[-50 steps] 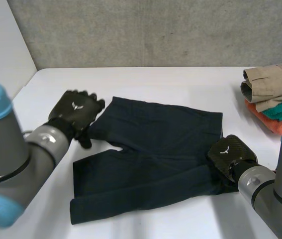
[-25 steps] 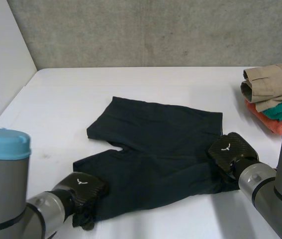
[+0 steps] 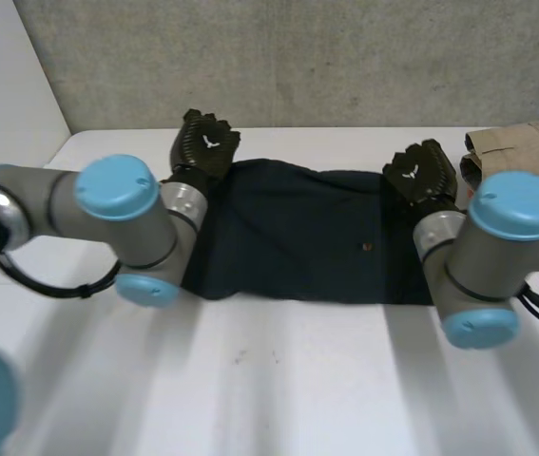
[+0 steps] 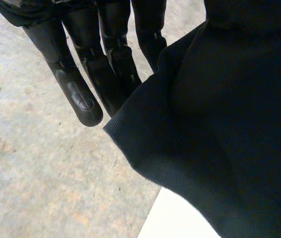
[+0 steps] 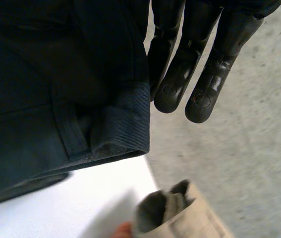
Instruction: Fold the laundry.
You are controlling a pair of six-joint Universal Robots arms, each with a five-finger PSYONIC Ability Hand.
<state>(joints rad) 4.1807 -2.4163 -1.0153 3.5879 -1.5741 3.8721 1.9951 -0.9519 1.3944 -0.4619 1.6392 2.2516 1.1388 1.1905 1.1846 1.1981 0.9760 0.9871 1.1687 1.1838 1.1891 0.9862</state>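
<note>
Half a second ago both hands were at the near edge of the shorts (image 3: 298, 233). They have since crossed to the far edge, and the shorts, then spread flat with both legs showing, now lie doubled into one long dark band.

The left hand (image 3: 205, 142) is at the band's far left corner. In its wrist view its fingers (image 4: 81, 94) run straight beside the cloth's corner. The cloth rises over the thumb side, so it seems to be pinched there, though the thumb itself is covered.

The right hand (image 3: 421, 171) is at the far right corner, the waistband end. Its fingers (image 5: 204, 74) are straight too, with the thick hem close against them and the cloth taken up on the thumb side in the same way.

The shorts lie across the far half of the white table (image 3: 298, 380), partly under both forearms. A pile of folded clothes (image 3: 521, 152), khaki on top, sits just beyond the right hand, clear of the shorts. A grey wall (image 3: 298, 57) stands behind the table.
</note>
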